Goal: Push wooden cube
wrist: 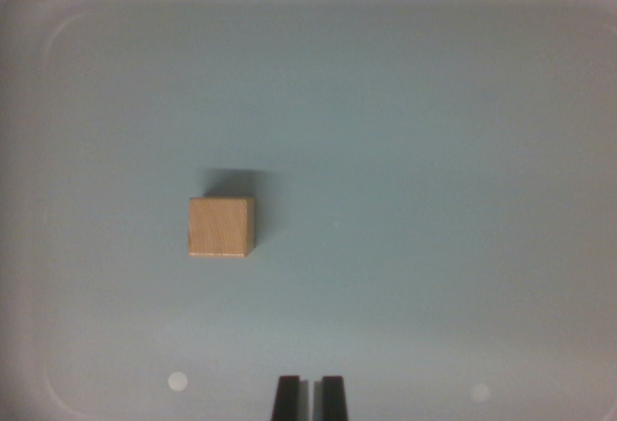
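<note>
wooden cube (222, 226) sits on the tray (434, 151) — fingers (309, 397) nearly closed, empty, well apart.

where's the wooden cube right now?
In the wrist view the wooden cube sits alone on the pale tray floor, left of centre, above and to the left of the gripper at the bottom edge, not touching it.
</note>
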Tool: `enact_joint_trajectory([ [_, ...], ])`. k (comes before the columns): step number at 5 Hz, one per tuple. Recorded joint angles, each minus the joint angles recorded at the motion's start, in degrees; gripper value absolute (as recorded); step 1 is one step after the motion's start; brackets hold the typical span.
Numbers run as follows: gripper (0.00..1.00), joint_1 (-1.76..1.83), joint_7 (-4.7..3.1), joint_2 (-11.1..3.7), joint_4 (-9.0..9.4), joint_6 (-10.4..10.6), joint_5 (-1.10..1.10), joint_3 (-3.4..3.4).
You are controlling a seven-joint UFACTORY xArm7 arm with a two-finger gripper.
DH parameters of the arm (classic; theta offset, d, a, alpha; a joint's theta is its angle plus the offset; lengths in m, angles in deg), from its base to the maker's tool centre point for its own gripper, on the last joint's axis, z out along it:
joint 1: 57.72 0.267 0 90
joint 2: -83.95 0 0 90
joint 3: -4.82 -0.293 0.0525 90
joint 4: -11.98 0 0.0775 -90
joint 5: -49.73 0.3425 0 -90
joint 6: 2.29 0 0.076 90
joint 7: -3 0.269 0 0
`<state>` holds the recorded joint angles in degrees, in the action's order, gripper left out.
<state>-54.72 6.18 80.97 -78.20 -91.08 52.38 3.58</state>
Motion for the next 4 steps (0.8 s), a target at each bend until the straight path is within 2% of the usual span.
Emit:
enact_joint_trajectory([
  [1, 0.00, 0.15, 0.25, -0.25, 0.95, 1.16, -0.06, -0.13],
  [2, 0.00, 0.15, 0.25, -0.25, 0.95, 1.16, -0.06, -0.13],
  [3, 0.00, 0.32, 0.54, -0.55, 2.05, 2.51, -0.14, -0.28],
  [4, 0.00, 0.32, 0.54, -0.55, 2.05, 2.51, -0.14, -0.28],
])
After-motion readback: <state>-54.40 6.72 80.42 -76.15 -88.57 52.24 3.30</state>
